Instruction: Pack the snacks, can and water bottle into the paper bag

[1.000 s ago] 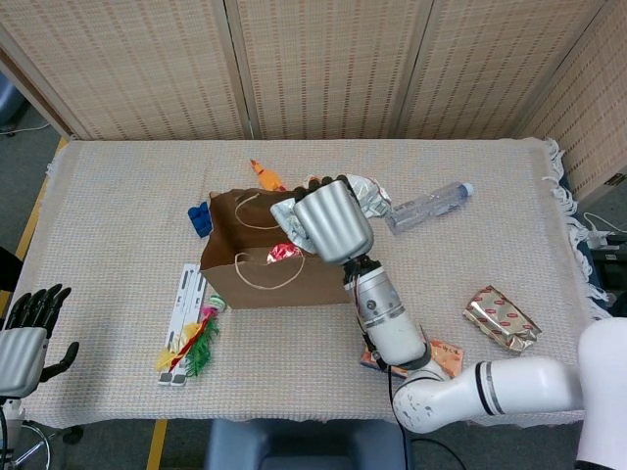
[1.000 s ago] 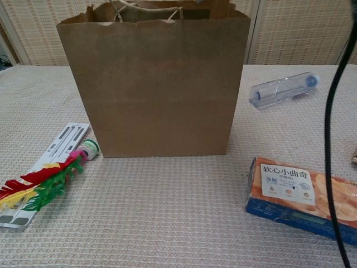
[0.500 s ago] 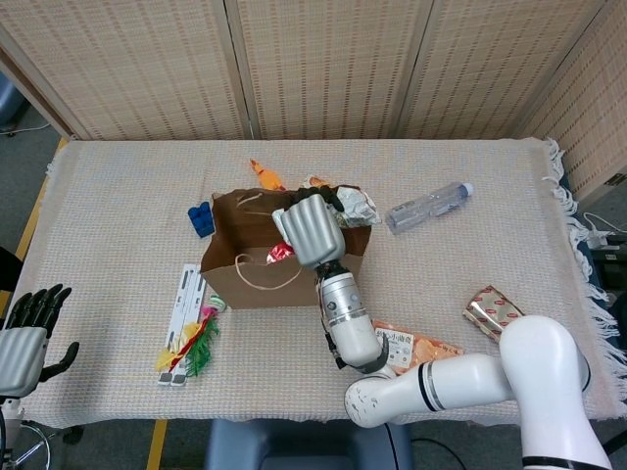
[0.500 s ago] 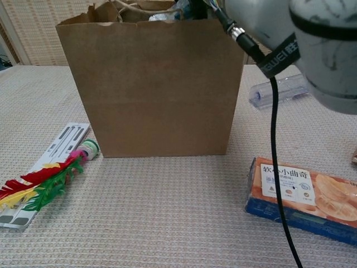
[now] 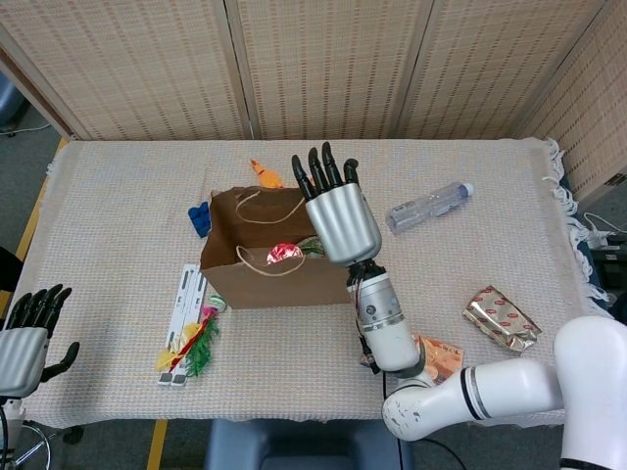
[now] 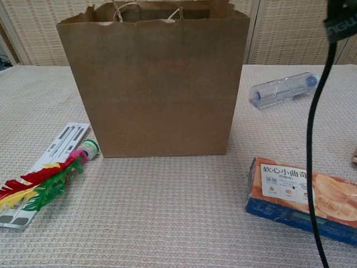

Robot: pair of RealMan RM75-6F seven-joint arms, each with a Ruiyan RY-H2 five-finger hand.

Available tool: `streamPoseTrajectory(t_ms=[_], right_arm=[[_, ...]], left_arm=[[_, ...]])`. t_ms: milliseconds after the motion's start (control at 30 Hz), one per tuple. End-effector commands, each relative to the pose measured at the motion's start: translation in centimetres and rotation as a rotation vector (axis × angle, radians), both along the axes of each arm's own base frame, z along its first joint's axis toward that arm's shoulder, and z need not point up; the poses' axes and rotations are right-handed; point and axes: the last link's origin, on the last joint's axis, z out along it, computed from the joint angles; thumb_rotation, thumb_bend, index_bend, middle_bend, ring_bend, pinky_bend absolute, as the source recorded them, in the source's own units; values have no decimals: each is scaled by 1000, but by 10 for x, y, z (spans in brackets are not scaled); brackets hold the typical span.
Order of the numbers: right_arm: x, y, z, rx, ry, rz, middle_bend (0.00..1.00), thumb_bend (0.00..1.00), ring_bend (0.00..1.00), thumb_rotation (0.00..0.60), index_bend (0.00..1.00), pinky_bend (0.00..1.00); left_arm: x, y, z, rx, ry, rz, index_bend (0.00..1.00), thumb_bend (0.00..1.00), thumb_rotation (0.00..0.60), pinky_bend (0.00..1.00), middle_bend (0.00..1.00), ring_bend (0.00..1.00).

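**Two robot hands free, bag partly packed**

Two views on my screen right now. My right robot hand (image 5: pixel 337 211) is up above the right side of the paper bag (image 5: pixel 277 250), fingers straight and spread, holding nothing. The left robot hand (image 5: pixel 27 338) sits way off at the near left edge of the head view, above the worktop's near left corner, fingers apart and holding nothing either.

The bag stands upright around the middle of the worktop with its mouth open. From the head view I can see something red and shiny plus a bit of green inside it, can't tell exactly what they are. The chest view only gives me the plain brown front wall (image 6: pixel 153 84) and the string handles at the top.

The water bottle (image 5: pixel 427 207) lies on its side to the right of the bag, well apart from it. A shiny snack packet (image 5: pixel 501 317) lies further right and nearer. The orange cookie box (image 6: pixel 304 198) lies flat at the near right, partly hidden by my arm in the head view.

Other bits: a white strip with a feathery red, yellow and green toy (image 6: pixel 42 184) on top of it near left of the bag, a blue thing (image 5: pixel 200 218) by the bag's far left corner, an orange thing (image 5: pixel 264 173) just behind the bag.
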Motion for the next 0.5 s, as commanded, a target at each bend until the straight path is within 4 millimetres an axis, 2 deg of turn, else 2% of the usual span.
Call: streamPoseTrajectory(t_ms=[33, 167, 333, 500], right_arm=[[-37, 5, 21, -4, -27, -49, 89, 76, 46, 600, 0, 291], [-91, 18, 35, 43, -61, -148, 89, 76, 46, 600, 0, 287], [-159, 44, 41, 129, -87, -297, 89, 76, 56, 600, 0, 286], [-221, 69, 46, 142, -58, -515, 134, 76, 141, 600, 4, 290]], left_arm=[[0, 0, 0, 0, 1, 0, 0, 369, 600, 0, 0, 0], [0, 0, 0, 2, 3, 0, 0, 369, 600, 0, 0, 0], [1, 0, -1, 6, 8, 2, 0, 369, 600, 0, 0, 0], [1, -1, -1, 11, 16, 4, 0, 370, 600, 0, 0, 0]])
